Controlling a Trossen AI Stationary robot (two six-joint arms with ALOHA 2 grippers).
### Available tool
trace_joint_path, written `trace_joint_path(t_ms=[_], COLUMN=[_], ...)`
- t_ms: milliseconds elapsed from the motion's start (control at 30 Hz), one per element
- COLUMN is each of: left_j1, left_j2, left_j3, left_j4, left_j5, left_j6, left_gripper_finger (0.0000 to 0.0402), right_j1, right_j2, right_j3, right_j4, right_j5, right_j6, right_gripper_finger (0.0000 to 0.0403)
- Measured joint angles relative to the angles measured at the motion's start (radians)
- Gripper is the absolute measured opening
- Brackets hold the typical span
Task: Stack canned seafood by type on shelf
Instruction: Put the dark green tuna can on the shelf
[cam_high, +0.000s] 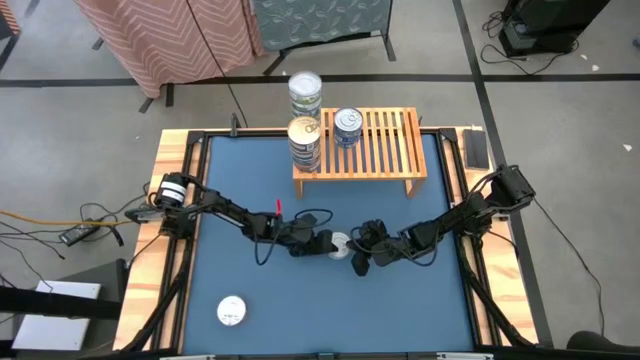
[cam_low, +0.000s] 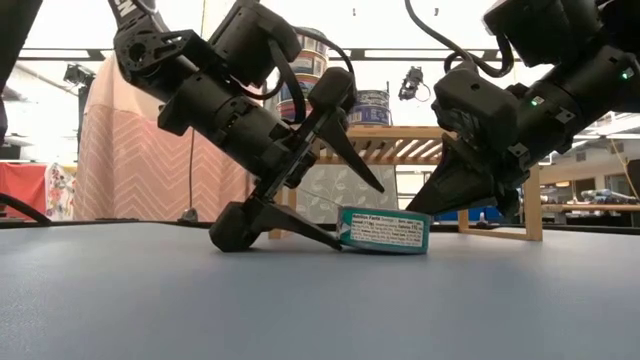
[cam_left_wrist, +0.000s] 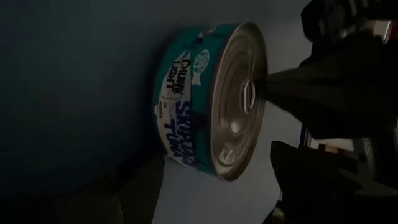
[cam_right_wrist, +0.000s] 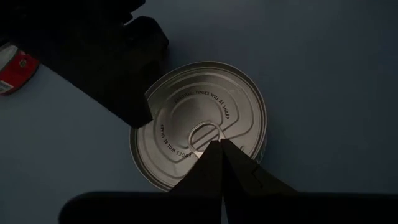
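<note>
1. Lone tin (cam_high: 231, 311), pale-topped, lower left of the high view on the blue tabletop (cam_high: 400, 310), well apart from all else; label unreadable.
2. Teal tuna tin (cam_low: 384, 229), centre of the tabletop, lying flat between both arms; in the high view partly hidden by them, most of the silver lid showing.
3. Left hand (cam_low: 325, 205), centre left: fingers spread wide, one low beside the tin's wall, one above its lid; grip not confirmed.
4. Right hand (cam_right_wrist: 219, 149), centre right: fingers pressed together, tips resting on the lid by the pull-tab, holding nothing.
5. Shelf (cam_high: 390, 150), upper centre, light slatted wood: a blue-labelled stack (cam_high: 347, 128) on its left end.
6. Two taller stacks (cam_high: 304, 120) at the shelf's left edge; whether they stand on it cannot be told.
</note>
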Motion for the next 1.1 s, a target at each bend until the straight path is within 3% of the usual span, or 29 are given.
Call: trace_joint_path(t_ms=[167, 433, 567, 967, 1100], left_j1=[-0.003, -0.006, -0.006, -0.007, -0.005], left_j2=[0.0, 0.0, 0.0, -0.001, -0.001], left_j3=[0.004, -0.002, -0.002, -0.006, -0.009], left_j4=[-0.033, -0.011, -0.014, -0.005, 0.037], left_j5=[0.017, -0.066, -0.13, -0.163, -0.156], left_j6=[0.019, 0.003, -0.029, 0.015, 0.015], left_gripper_finger=[0.0293, 0.0292, 0.0271, 0.0081, 0.003], right_j1=[0.0, -0.012, -0.013, -0.009, 0.003], right_j2=[0.0, 0.0, 0.0, 0.0, -0.033], right_j3=[0.0, -0.003, -0.004, -0.011, -0.02], right_j4=[0.0, 0.012, 0.015, 0.027, 0.051], right_j5=[0.0, 0.0, 0.001, 0.023, 0.019], right_j6=[-0.001, -0.029, -0.034, -0.044, -0.113], right_gripper_finger=[0.0004, 0.0004, 0.0004, 0.0004, 0.0004])
